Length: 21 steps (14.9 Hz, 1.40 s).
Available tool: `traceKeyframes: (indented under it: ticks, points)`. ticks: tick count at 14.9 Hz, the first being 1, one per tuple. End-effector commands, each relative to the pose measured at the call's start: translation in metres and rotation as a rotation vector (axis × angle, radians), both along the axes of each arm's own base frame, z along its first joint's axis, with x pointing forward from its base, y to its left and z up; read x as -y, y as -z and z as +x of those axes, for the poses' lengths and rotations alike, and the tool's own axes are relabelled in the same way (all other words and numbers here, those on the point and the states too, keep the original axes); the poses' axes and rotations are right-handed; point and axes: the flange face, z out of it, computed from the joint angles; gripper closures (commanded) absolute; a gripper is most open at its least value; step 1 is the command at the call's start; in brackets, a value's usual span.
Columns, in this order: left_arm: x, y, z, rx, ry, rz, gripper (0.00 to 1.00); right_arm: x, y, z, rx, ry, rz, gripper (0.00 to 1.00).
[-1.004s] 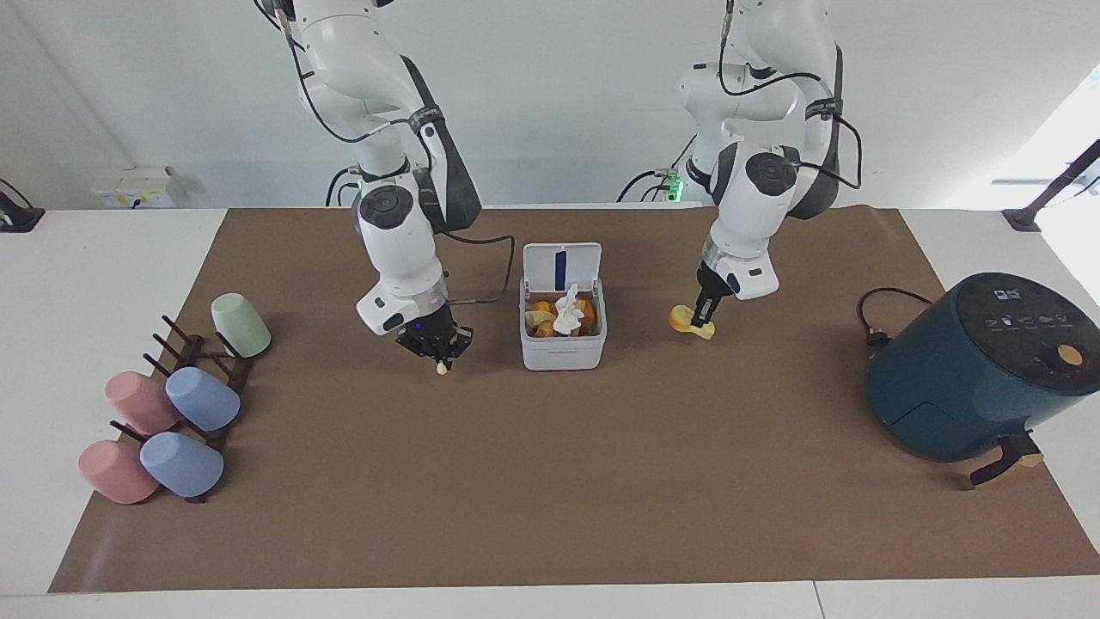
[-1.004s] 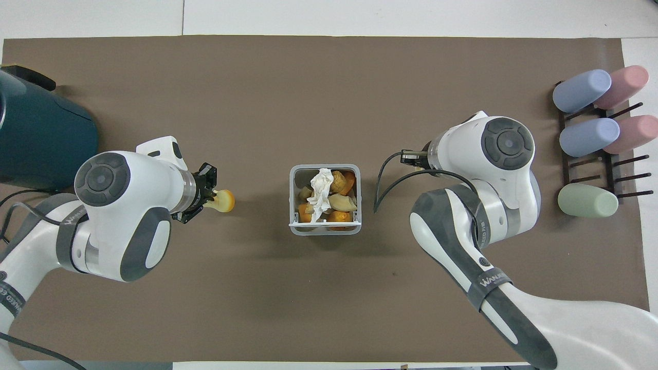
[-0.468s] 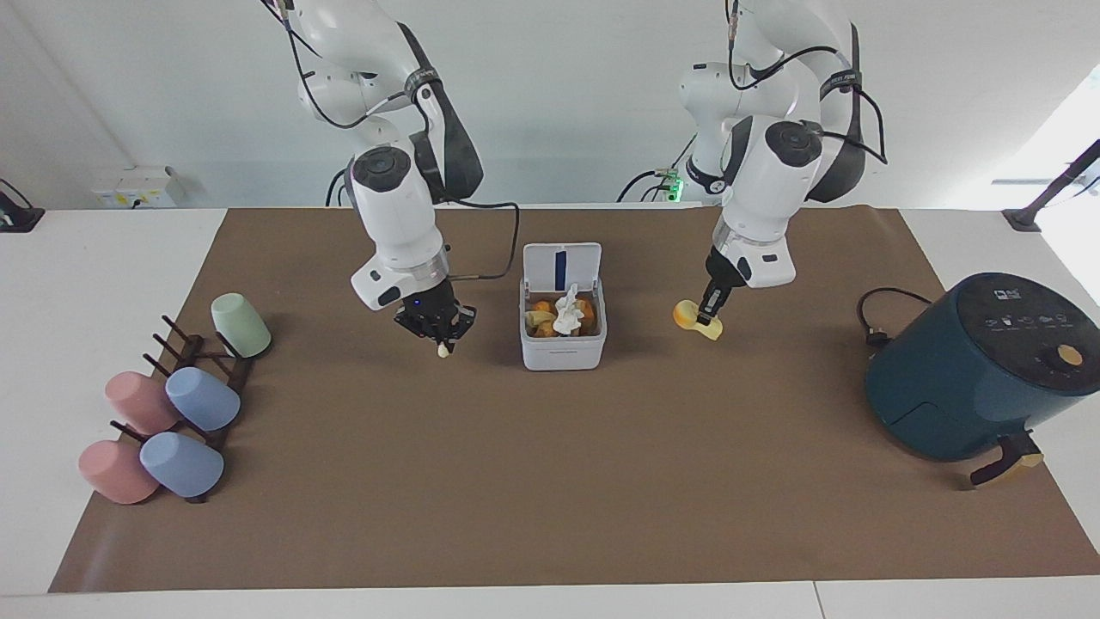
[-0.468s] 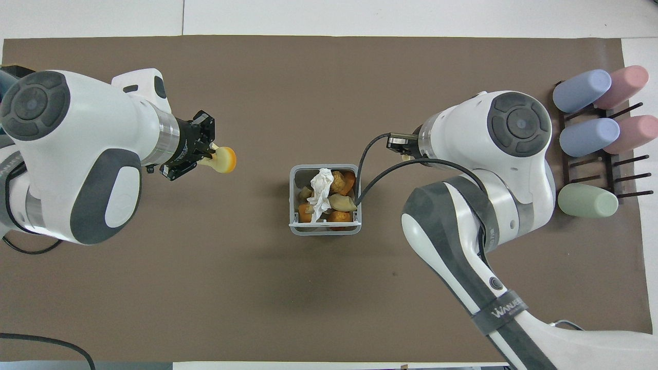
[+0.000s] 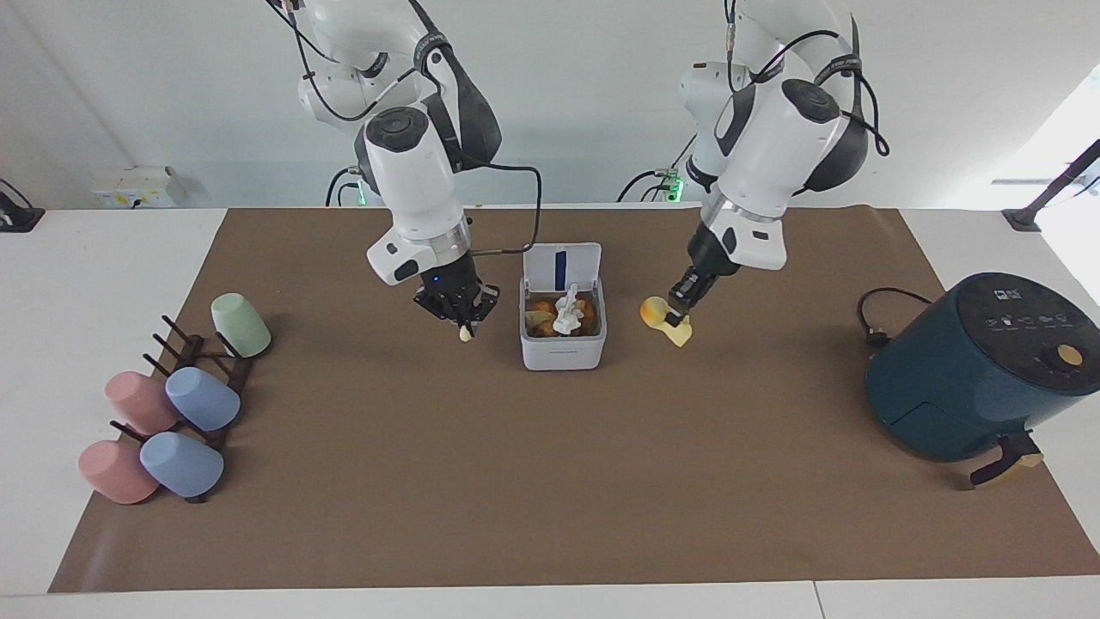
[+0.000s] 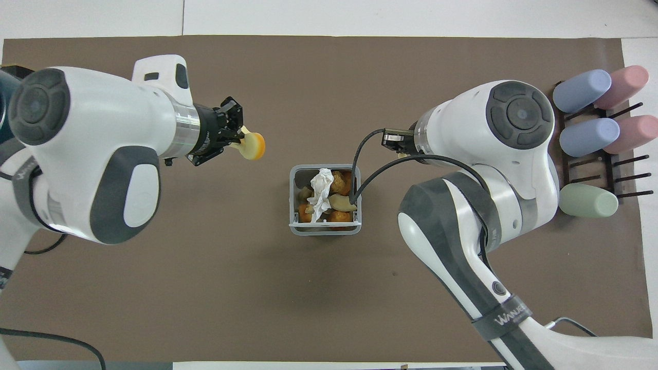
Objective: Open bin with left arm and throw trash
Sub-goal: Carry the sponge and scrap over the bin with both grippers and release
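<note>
The white-grey bin (image 5: 563, 348) stands mid-table with its lid (image 5: 561, 266) flipped up, the blue strip showing. It holds a white tissue wad (image 5: 567, 311) and orange and yellow scraps; it also shows in the overhead view (image 6: 325, 228). My left gripper (image 5: 679, 320) is shut on the yellow apple core with the orange spot (image 5: 662, 316) and holds it above the mat, beside the bin toward the left arm's end. In the overhead view the left gripper (image 6: 237, 141) and core (image 6: 253, 145) show too. My right gripper (image 5: 460, 320) is shut on a small pale yellow scrap (image 5: 465, 334) beside the bin.
A rack with several pastel cups (image 5: 172, 404) sits at the right arm's end; it also shows in the overhead view (image 6: 591, 133). A dark teal round appliance (image 5: 980, 365) with a black cable (image 5: 872, 318) stands at the left arm's end.
Both grippers have risen, each still holding its piece. The bin and its contents have not moved.
</note>
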Motion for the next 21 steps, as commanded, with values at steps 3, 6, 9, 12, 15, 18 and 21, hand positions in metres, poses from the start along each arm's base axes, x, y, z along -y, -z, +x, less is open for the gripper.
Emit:
traceKeyframes:
  ticks: [3, 6, 9, 12, 15, 18, 21]
  points:
    - [0.086, 0.065, -0.046, -0.001, 0.163, -0.002, 1.00, -0.027, -0.003, -0.011, -0.021, 0.046, 0.032, 1.00]
    - [0.093, 0.086, -0.065, -0.025, 0.248, 0.031, 1.00, -0.026, -0.004, -0.012, -0.023, 0.047, 0.031, 1.00]
    - [0.101, 0.098, -0.075, -0.034, 0.290, 0.043, 1.00, -0.027, -0.004, -0.013, -0.029, 0.049, 0.030, 1.00]
    - [0.100, 0.108, -0.083, -0.041, 0.332, 0.058, 1.00, -0.029, -0.004, -0.014, -0.032, 0.048, 0.029, 1.00]
    - [0.102, 0.104, -0.081, -0.041, 0.341, 0.058, 0.01, -0.029, -0.004, -0.014, -0.032, 0.048, 0.030, 1.00]
    - [0.099, 0.080, -0.071, -0.056, 0.342, 0.054, 0.00, -0.029, -0.004, -0.013, -0.031, 0.050, 0.031, 1.00]
    - [0.090, 0.046, -0.058, -0.090, 0.338, 0.045, 0.00, -0.032, -0.005, -0.014, -0.035, 0.059, 0.056, 1.00]
